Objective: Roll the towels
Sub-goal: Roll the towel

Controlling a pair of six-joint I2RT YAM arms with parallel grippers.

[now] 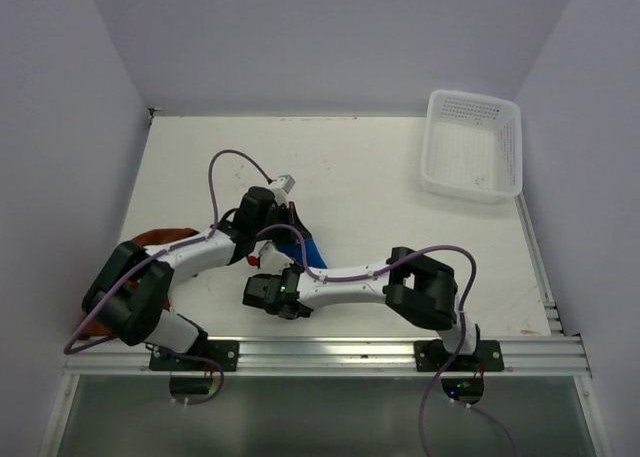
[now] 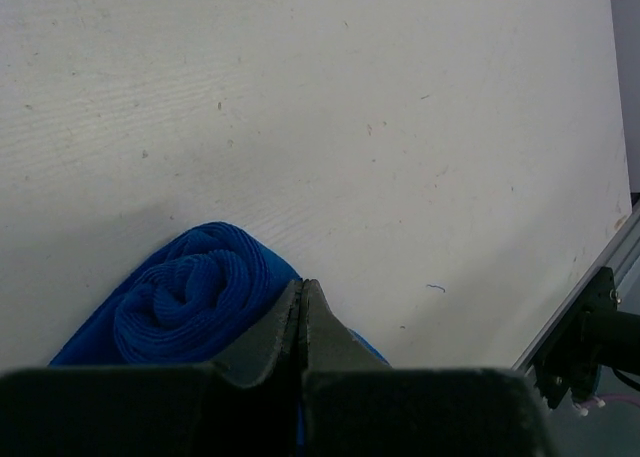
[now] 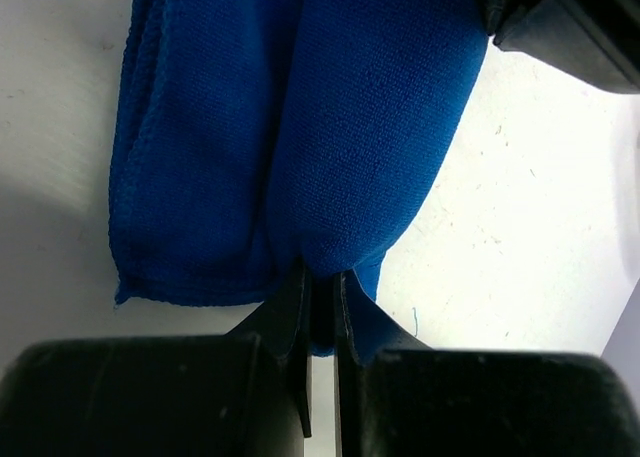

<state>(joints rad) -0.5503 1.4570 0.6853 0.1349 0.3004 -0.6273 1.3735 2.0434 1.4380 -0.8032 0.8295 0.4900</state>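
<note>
Blue towel (image 1: pixel 308 249), partly rolled, lies well left of the white basket (image 1: pixel 512 142); only the right gripper (image 3: pixel 320 277) is clamped on it; rust-brown towel (image 1: pixel 160 239) lies farther left of the basket.

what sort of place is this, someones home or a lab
Probably a robot lab test cell: plain pale wall panels box in a white table, and one of two white robot arms bolted to an aluminium rail grips a royal blue cloth towel.
</note>
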